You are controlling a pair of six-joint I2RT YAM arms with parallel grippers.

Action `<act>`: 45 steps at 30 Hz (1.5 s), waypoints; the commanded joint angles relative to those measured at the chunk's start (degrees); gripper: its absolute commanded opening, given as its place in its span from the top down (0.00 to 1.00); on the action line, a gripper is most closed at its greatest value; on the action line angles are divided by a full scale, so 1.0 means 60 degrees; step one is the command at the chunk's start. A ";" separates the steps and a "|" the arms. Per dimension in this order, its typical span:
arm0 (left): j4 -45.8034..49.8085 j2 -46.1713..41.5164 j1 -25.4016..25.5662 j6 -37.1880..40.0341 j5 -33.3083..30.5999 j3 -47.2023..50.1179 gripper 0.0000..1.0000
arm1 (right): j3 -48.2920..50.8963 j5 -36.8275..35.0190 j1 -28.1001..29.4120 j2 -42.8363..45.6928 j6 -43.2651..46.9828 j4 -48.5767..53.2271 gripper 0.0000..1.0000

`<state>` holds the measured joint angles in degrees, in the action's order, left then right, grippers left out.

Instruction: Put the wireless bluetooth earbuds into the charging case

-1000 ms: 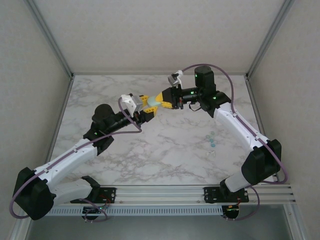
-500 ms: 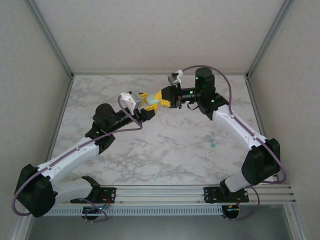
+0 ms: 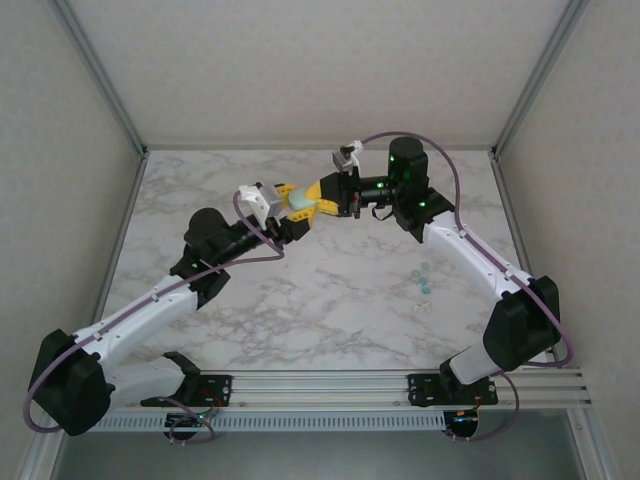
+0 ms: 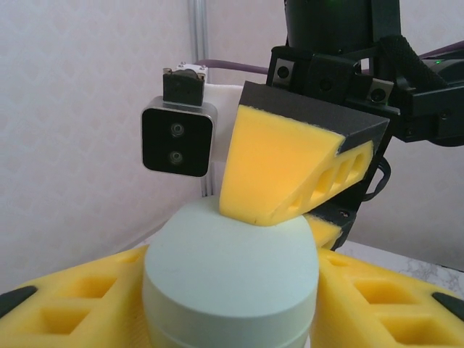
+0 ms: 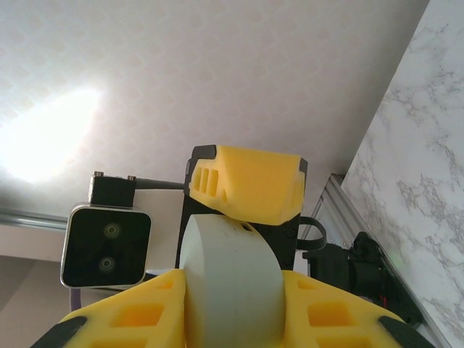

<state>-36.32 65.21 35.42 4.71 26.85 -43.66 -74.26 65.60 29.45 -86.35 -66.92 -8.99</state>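
Charging case (image 3: 301,205): upper centre of the top view, raised off the marble table (image 3: 330,300), caught between both pincers.
Left gripper (image 3: 292,214): yellow fingers closed against the case's sides.
Right gripper (image 3: 313,202): closed on the same case from the opposite side, with one finger pressed on its pale top.
Wireless bluetooth earbuds (image 3: 425,285): two pieces lying on the table, right of centre, well apart from the case.

Bare tabletop (image 3: 330,300) (centre), earbuds (image 3: 425,286) lying right
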 commanded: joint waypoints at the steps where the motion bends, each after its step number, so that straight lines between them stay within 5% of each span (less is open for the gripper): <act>1: -0.0269 -0.0305 -0.0128 0.0019 -0.0075 0.0181 0.49 | 0.0187 -0.0095 -0.0088 0.0262 -0.0466 -0.0802 0.85; 45: -0.0092 0.0184 -0.0176 -0.0084 0.0347 -0.0304 0.50 | 0.0496 -0.0271 -0.0133 0.0358 -0.1167 -0.1573 0.85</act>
<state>-37.23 66.50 34.70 3.29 27.99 -43.51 -71.75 64.12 29.02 -85.86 -73.34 -15.73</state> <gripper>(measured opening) 0.497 0.288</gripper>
